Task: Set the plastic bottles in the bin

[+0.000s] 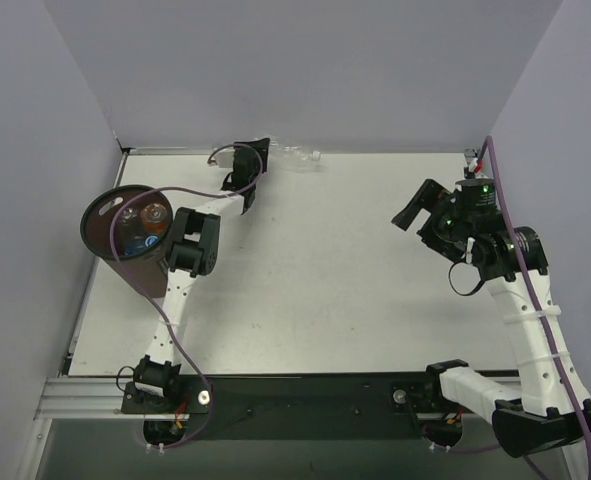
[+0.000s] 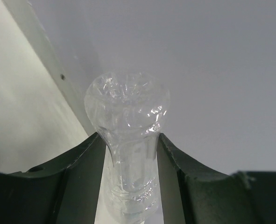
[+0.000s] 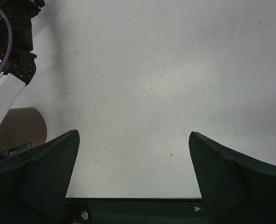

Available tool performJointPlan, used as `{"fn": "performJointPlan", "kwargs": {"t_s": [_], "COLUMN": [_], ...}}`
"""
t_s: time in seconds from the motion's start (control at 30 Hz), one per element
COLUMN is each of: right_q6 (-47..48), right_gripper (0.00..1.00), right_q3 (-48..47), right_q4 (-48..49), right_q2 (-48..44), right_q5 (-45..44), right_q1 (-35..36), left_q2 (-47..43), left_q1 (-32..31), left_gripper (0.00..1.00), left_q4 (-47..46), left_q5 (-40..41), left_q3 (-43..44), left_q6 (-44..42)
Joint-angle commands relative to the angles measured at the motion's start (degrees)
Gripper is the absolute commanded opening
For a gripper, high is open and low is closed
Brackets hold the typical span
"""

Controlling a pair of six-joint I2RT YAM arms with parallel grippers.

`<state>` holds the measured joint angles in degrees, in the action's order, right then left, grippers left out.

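Left fingers (image 2: 77, 182) are clamped on a clear bottle (image 2: 128, 107), one pad on each side. The thin wall is buckled where they pinch, and the wider end bulges out past the tips. Left gripper (image 1: 258, 152) sits beyond the bin (image 1: 140, 272), toward the back wall and to the bin's right. The bottle's free length sticks out farther right along that wall. Right gripper (image 3: 134, 135) is spread wide with nothing in it, well right of the bin over bare table. Risks as I judge them: the crushed plastic may spring back and squirt out of the pinch on lift. The overhanging length may swing, clip the bin rim and drop outside. The left elbow, just beside the bin, could nudge it when I swing across. Orange bottle (image 1: 156, 213) is already in the bin.
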<state>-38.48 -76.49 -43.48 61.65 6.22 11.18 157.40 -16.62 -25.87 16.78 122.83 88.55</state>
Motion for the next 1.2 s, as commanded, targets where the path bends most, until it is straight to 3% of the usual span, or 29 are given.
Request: {"fn": "performJointPlan", "kwargs": {"t_s": [0.0, 0.33, 0.47, 0.6, 0.83, 0.97, 1.17], "right_q6": [-1.5, -1.6, -2.2, -3.8, -4.5, -4.3, -3.6], "right_gripper": [0.97, 0.97, 0.97, 0.98, 0.97, 0.97, 0.97], "right_q3": [1.1, 0.2, -0.7, -2.1, -3.5, -4.3, -7.0], "right_q4": [1.2, 3.9, 7.5, 11.2, 15.7, 17.6, 18.0], "right_q2": [-2.5, -3.1, -1.1, 1.5, 5.8, 7.7, 10.9], "right_q5": [-0.9, -0.7, 0.4, 3.1, 5.4, 5.9, 6.1], "right_q1": [0.1, 0.1, 0.2, 0.4, 2.7, 5.5, 8.2], "left_q2": [-11.0, -27.4, -37.0, -52.1, -77.7, -92.4, -103.1], "left_q1": [-2.7, -7.5, -8.5, -9.2, -8.3, -7.5, -7.3], "left_gripper": [0.10, 0.08, 0.07, 0.07, 0.06, 0.03, 0.03], "left_q4": [-5.3, -3.3, 0.7, 6.3, 20.7, 29.3, 35.7], "left_q5": [-3.9, -10.1, -13.5, -14.1, -4.1, 8.4, 21.7], "left_q3": [-1.1, -14.5, -19.7, -28.1, -43.8, -49.4, -51.1], "left_q6": [-6.2, -12.6, -20.4, -31.5, -50.7, -59.0, -69.6]}}
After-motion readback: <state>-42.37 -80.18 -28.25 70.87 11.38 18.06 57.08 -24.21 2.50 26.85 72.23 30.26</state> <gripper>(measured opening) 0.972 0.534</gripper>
